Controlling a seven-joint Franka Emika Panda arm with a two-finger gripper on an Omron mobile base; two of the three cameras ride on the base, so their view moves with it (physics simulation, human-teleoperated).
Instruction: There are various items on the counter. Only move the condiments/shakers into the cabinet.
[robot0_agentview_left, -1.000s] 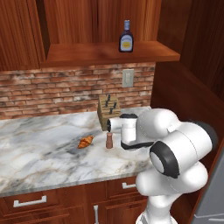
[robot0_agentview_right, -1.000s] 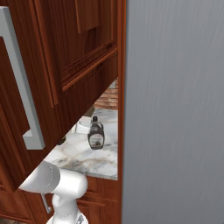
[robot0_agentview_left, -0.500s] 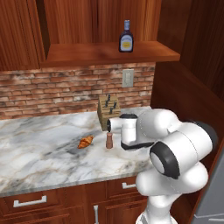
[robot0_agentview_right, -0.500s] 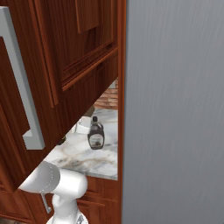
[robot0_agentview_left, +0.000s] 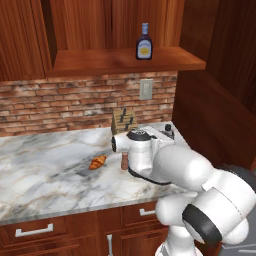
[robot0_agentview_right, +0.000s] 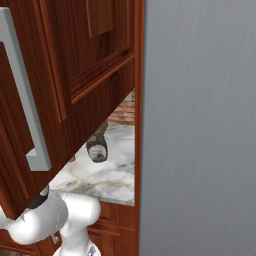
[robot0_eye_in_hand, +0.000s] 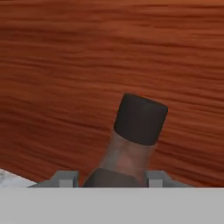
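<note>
The dark-brown black-capped bottle (robot0_eye_in_hand: 139, 120) stands close in the hand view against reddish wood, and my gripper (robot0_eye_in_hand: 110, 178) is shut on its body. In the right base view this bottle (robot0_agentview_right: 97, 148) leans over the counter (robot0_agentview_right: 111, 176), half hidden by a cabinet door. The dark-blue bottle with yellow label (robot0_agentview_left: 144, 48) stands on the cabinet shelf (robot0_agentview_left: 100, 62). On the counter (robot0_agentview_left: 45, 165) the short brown shaker (robot0_agentview_left: 124, 160) stands just left of my arm. The croissant (robot0_agentview_left: 97, 162) lies further left. The knife block (robot0_agentview_left: 123, 120) is by the brick wall.
A wooden side wall (robot0_agentview_left: 215, 115) closes the counter's right end. An outlet (robot0_agentview_left: 146, 89) sits on the brick wall. In the right base view a cabinet door with a long silver handle (robot0_agentview_right: 27, 115) and a grey steel panel (robot0_agentview_right: 200, 125) stand close by. Drawers (robot0_agentview_left: 35, 231) run below the counter.
The dark-brown bottle has shifted left and tipped from upright in the right base view. My arm has changed pose over the counter's right end. Shaker, croissant and blue bottle have stayed put.
</note>
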